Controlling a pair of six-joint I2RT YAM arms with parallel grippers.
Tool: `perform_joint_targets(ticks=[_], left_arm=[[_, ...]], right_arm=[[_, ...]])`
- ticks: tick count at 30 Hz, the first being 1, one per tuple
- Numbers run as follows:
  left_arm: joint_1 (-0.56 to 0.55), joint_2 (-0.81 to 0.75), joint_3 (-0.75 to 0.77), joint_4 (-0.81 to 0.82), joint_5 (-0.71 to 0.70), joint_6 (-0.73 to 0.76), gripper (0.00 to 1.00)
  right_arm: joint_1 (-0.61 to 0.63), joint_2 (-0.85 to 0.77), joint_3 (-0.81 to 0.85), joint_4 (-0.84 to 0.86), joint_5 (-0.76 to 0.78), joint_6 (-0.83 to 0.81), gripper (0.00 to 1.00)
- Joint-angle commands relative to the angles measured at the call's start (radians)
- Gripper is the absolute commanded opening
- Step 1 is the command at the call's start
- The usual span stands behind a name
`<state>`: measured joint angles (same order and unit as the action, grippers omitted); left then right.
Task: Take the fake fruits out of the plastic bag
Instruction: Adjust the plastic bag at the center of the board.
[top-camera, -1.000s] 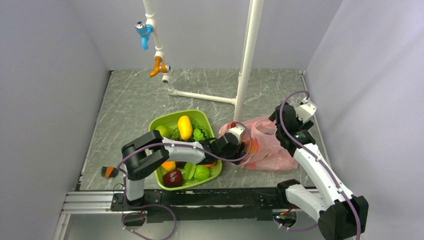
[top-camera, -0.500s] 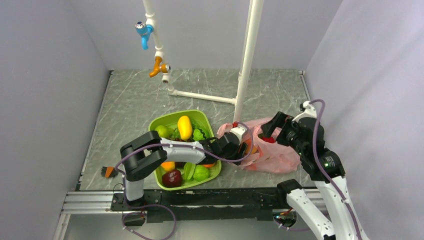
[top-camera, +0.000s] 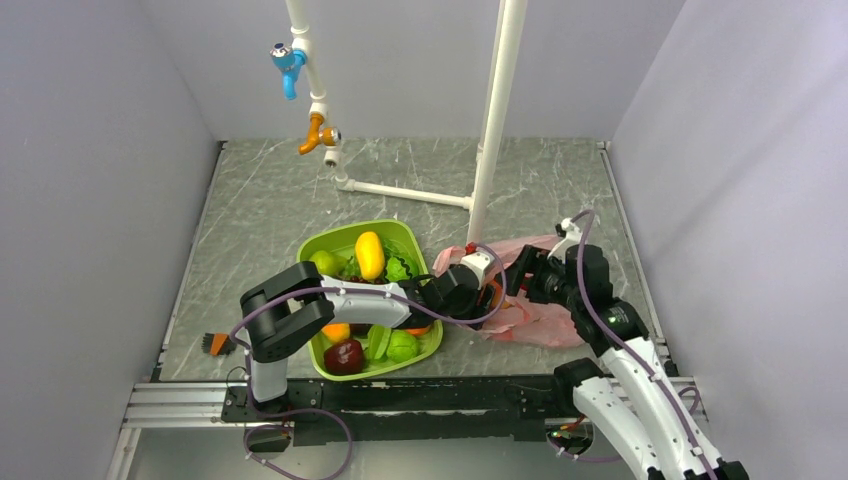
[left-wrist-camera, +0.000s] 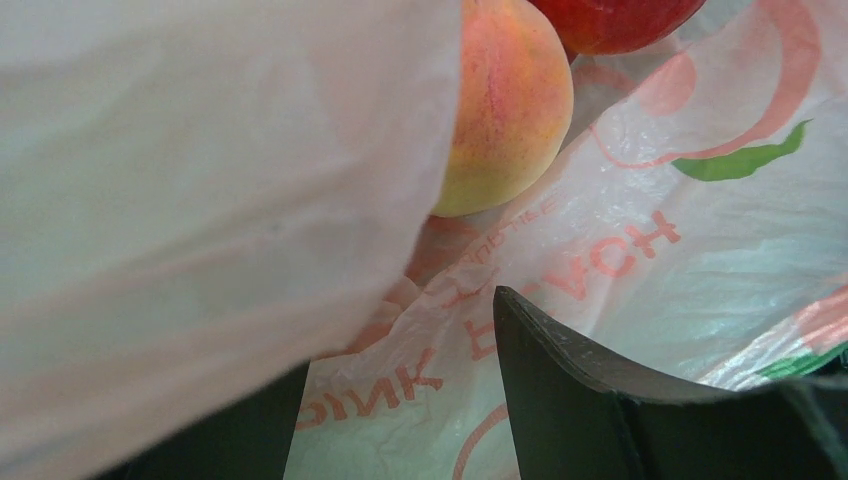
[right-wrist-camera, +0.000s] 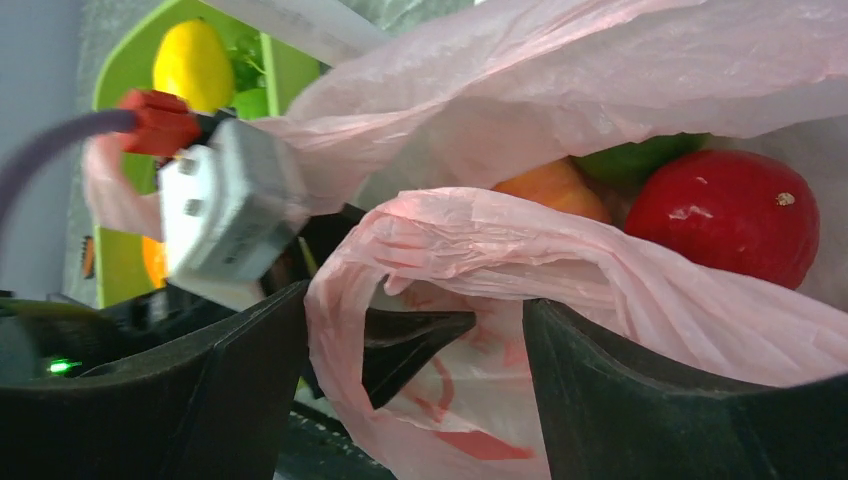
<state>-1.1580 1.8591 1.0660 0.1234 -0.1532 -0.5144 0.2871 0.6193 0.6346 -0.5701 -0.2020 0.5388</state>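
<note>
From above, the plastic bag (top-camera: 545, 318) lies crumpled on the grey marbled tabletop (top-camera: 270, 200), just right of the green tray (top-camera: 318, 243) and on the near side of the upright white pipe (top-camera: 497, 120). The left arm reaches right across the tray's near half, covering some of the toy food in it. The left gripper (top-camera: 487, 291) is at the bag's left-hand mouth, and the right gripper (top-camera: 517, 272) meets it there from the right. A yellow mango (top-camera: 369, 254) and a dark maroon apple (top-camera: 346, 355) sit in the tray, and a small brush (top-camera: 215, 344) lies well off to the left. Here the arms and the film hide nearly all of the bag's contents. The left wrist view looks inside the bag. The peach (left-wrist-camera: 505, 100) rests on the printed lower film with the red apple (left-wrist-camera: 610, 20) just beyond it, cut off by the top edge. The upper film droops over the left finger. The jaws are parted, with only the bag's floor showing between them and nothing gripped. The right wrist view alone shows all three fruits: peach, apple, and between and behind them the green fruit (right-wrist-camera: 650, 155), half veiled by pink film. A bunched fold of the bag's rim fills the space between the right gripper's fingers (right-wrist-camera: 620, 400). The jaws stand wide on either side of it, not clenched. The left gripper's white camera block and one dark finger show beyond the fold, partly blocking the tray.
</note>
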Motion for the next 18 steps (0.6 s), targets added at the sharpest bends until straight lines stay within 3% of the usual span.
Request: perform_joint_targets(ticks=[1,3,4,5,6,7,10,12,14,18], left_arm=[[-0.003,-0.038,-0.006,0.054,0.015,-0.006,0.7],[-0.002,-0.037,-0.004,0.054,0.014,-0.006,0.7],[-0.002,-0.035,-0.003,0.053,0.013,-0.007,0.7],[-0.002,-0.035,-0.004,0.053,0.013,-0.007,0.7],[-0.002,-0.035,-0.004,0.052,0.011,-0.008,0.7],[-0.001,-0.037,-0.006,0.051,0.01,-0.009,0.7],[0.003,-0.041,-0.022,0.061,0.007,-0.015,0.71],[0.007,-0.043,-0.032,0.073,0.006,-0.017,0.71],[0.012,-0.044,-0.038,0.075,0.009,-0.02,0.71],[0.015,-0.049,-0.044,0.079,0.018,-0.016,0.71]], right_arm=[[0.003,-0.049,-0.073,0.21,0.01,-0.041,0.78],[0.002,-0.048,-0.08,0.198,0.031,-0.018,0.71],[0.003,-0.046,-0.069,0.166,0.056,0.005,0.61],[0.002,-0.041,-0.04,0.087,0.111,0.05,0.38],[0.002,-0.039,0.007,-0.042,0.209,0.119,0.08],[0.002,-0.039,0.076,-0.182,0.337,0.213,0.0],[0.002,-0.057,0.214,-0.616,0.648,0.452,0.0],[0.005,-0.082,0.306,-0.808,0.756,0.568,0.0],[0.006,-0.118,0.383,-0.909,0.801,0.64,0.0],[0.004,-0.218,0.493,-0.931,0.818,0.555,0.0]])
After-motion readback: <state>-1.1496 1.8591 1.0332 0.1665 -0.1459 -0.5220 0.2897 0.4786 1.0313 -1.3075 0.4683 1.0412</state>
